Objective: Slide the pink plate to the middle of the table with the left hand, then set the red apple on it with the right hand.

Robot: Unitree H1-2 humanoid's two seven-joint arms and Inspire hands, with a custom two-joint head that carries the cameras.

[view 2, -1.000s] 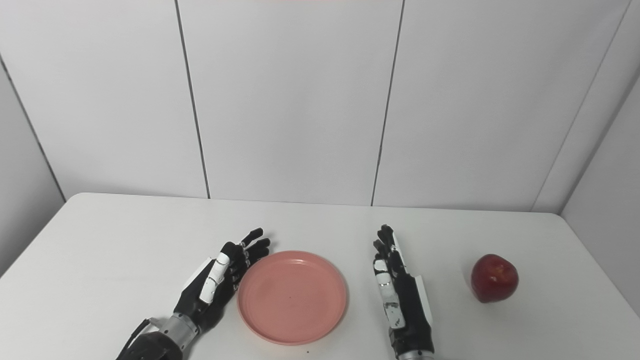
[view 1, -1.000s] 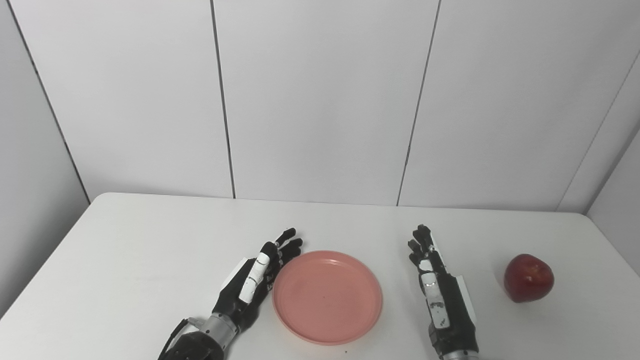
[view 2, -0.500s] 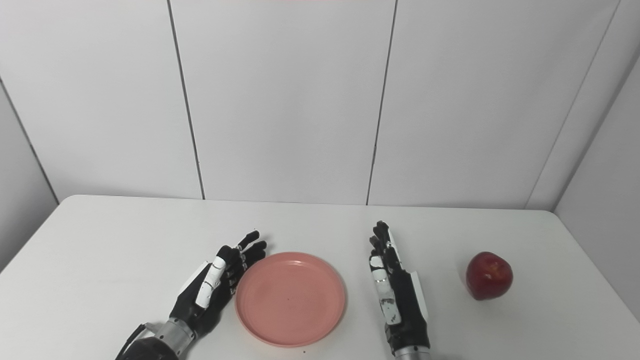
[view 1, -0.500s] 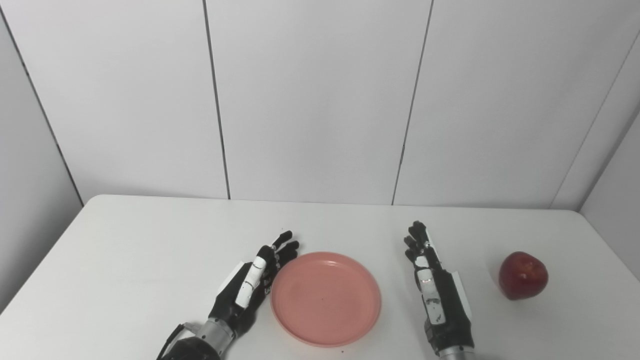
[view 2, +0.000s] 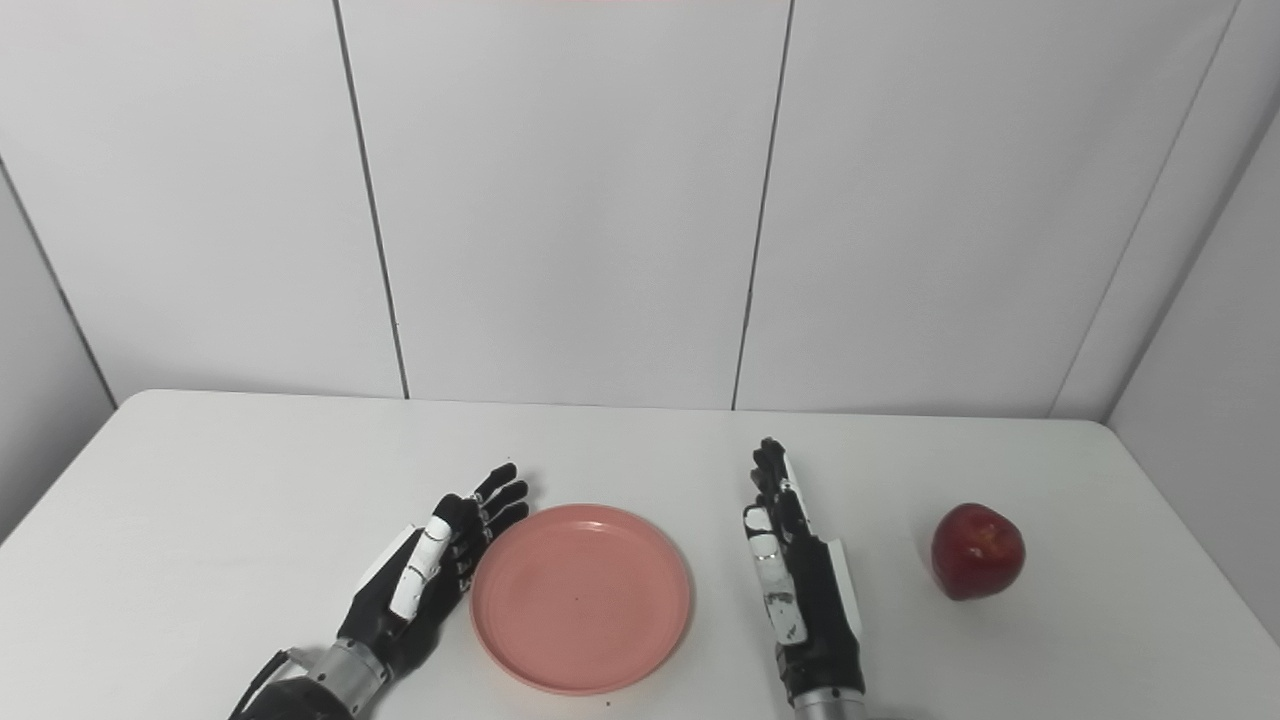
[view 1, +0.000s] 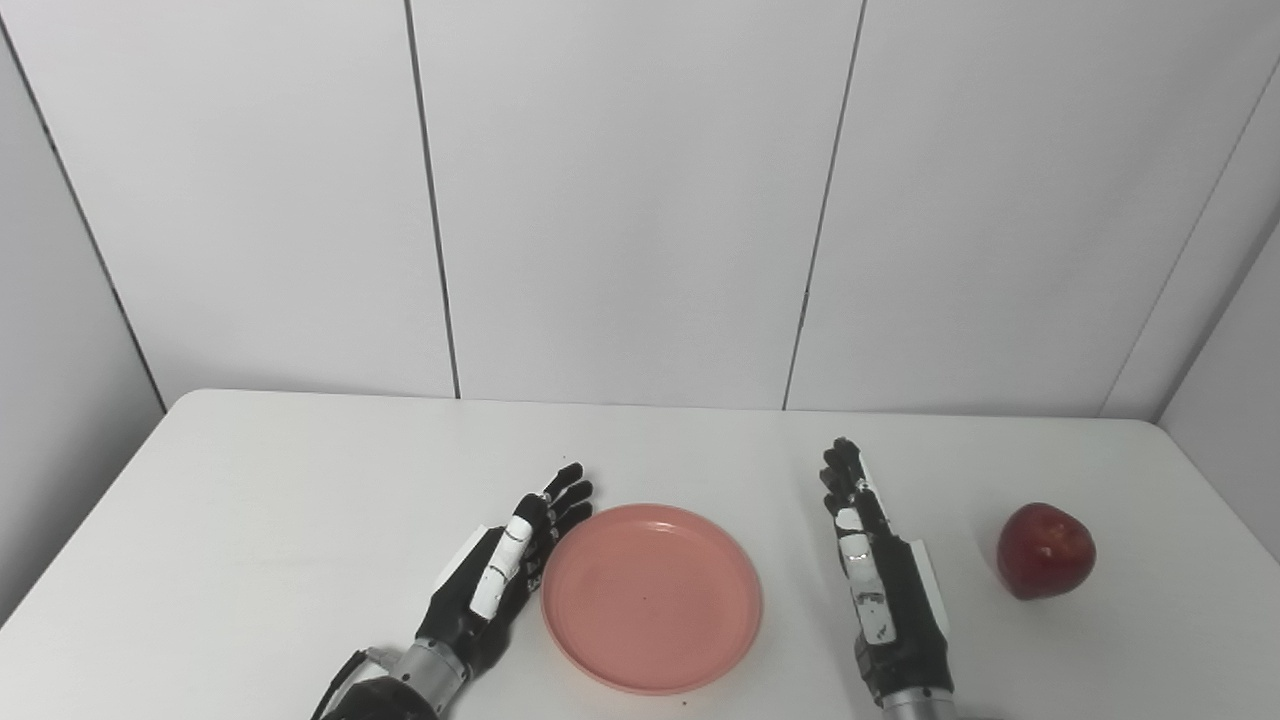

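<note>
The round, shallow pink plastic plate sits near the front middle of the white table, empty. The black-and-white left hand rests edge-up just beside its left rim, fingers straight and apart, holding nothing — whether it touches the rim cannot be told. The black-and-white right hand rests edge-up between plate and apple, fingers extended, gripping nothing. The glossy red apple stands well to the right, near the table's right edge, apart from both hands.

Handling, as a judgement: the plate looks light, stiff and smooth-bottomed, so it should slide easily on the table under a sideways push at the rim; a hard shove could overshoot it. The apple looks firm, rounded and somewhat slick — best taken around its widest part with fingers on one side and thumb on the other; a nudge could roll it toward the edge.

Hidden or unclear: both forearms are cut off at the bottom edge, the palms are largely out of sight, and the apple's far side and stem are not clear.
</note>
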